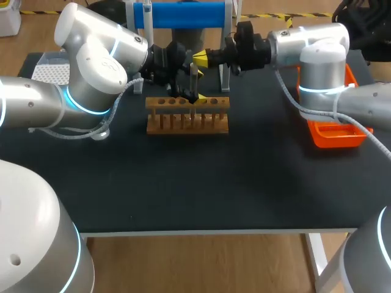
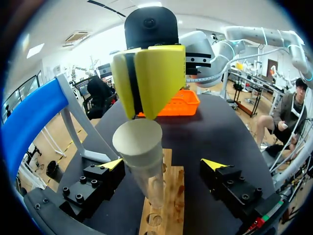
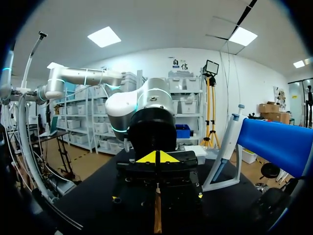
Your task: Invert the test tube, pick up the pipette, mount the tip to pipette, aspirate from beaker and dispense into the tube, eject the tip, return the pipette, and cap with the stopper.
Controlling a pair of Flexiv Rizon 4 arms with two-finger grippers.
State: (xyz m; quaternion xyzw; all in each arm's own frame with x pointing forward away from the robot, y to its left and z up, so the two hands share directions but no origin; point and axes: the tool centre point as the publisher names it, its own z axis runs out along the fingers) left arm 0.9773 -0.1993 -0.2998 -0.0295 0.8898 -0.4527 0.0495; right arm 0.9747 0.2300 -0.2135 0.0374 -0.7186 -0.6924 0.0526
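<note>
A clear test tube (image 2: 149,181) stands upright in the wooden rack (image 1: 186,122), with a cream stopper (image 2: 138,139) in its mouth. My left gripper (image 2: 164,164) is open, its fingers on either side of the tube just above the rack (image 2: 168,196). In the head view it (image 1: 186,94) hangs low over the rack's back row. My right gripper (image 2: 149,78) is shut with its yellow tips pressed together, right on top of the stopper and holding nothing. It comes in level from the right (image 1: 200,59), and its shut tips (image 3: 157,157) point at my left wrist.
An orange tray (image 1: 333,131) sits at the right edge of the table. Behind the rack a stand with a blue bar (image 1: 183,15) holds the pipette (image 3: 229,142). A white tip box (image 1: 52,70) lies at the back left.
</note>
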